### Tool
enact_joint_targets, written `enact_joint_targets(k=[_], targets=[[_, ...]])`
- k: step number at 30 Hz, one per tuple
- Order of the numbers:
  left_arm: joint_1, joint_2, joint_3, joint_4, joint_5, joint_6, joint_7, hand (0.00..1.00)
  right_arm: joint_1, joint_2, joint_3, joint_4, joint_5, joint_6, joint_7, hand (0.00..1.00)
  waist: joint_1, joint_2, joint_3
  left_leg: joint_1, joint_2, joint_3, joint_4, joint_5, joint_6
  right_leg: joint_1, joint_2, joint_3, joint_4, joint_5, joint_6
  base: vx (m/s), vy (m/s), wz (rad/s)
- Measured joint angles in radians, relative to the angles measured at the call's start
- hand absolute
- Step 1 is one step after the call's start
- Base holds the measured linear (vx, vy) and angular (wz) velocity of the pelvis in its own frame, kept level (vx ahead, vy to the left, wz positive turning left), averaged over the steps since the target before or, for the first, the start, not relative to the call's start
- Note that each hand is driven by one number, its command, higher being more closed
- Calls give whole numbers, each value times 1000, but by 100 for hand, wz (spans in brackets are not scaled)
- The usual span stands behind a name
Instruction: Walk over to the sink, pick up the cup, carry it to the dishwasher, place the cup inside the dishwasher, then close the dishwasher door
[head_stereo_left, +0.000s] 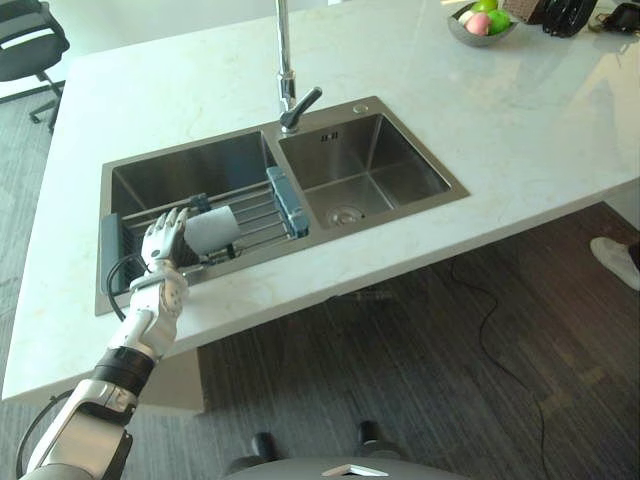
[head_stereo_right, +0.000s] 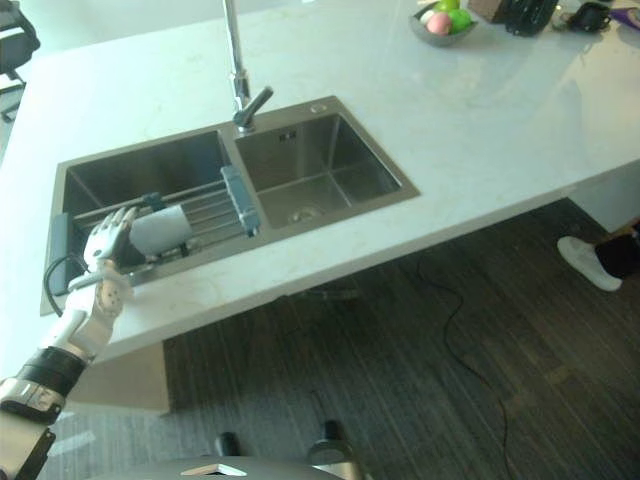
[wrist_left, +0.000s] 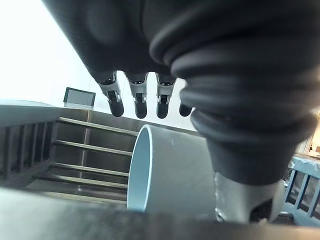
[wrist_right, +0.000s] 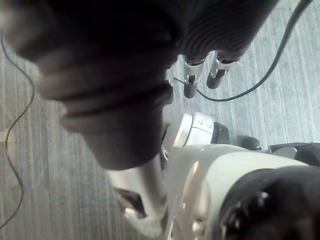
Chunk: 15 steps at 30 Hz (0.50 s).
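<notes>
Fingers (head_stereo_left: 172, 222) of left hand (head_stereo_left: 162, 252) are hovering straight and apart, just left of cup (head_stereo_left: 213, 230) lying on sink rack (head_stereo_left: 255, 212).

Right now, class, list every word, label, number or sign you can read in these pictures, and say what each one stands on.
No text here can be read.
Small dark mark on the back wall of the right sink basin: too small to read.
On the cup, lying on the rack: no print shows.
On the dark items at the far corner of the countertop: too blurred to tell.
</notes>
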Motion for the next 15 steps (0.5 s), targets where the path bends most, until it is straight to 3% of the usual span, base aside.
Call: enact_joint_targets(k=[15], targets=[[-33, 8, -4, 46, 41, 26, 52, 0, -5, -3, 47, 1, 0, -2, -1, 0, -8, 2, 14, -9, -2, -15, 3, 2, 1, 0, -3, -11, 2, -2, 3, -13, -5, 2]])
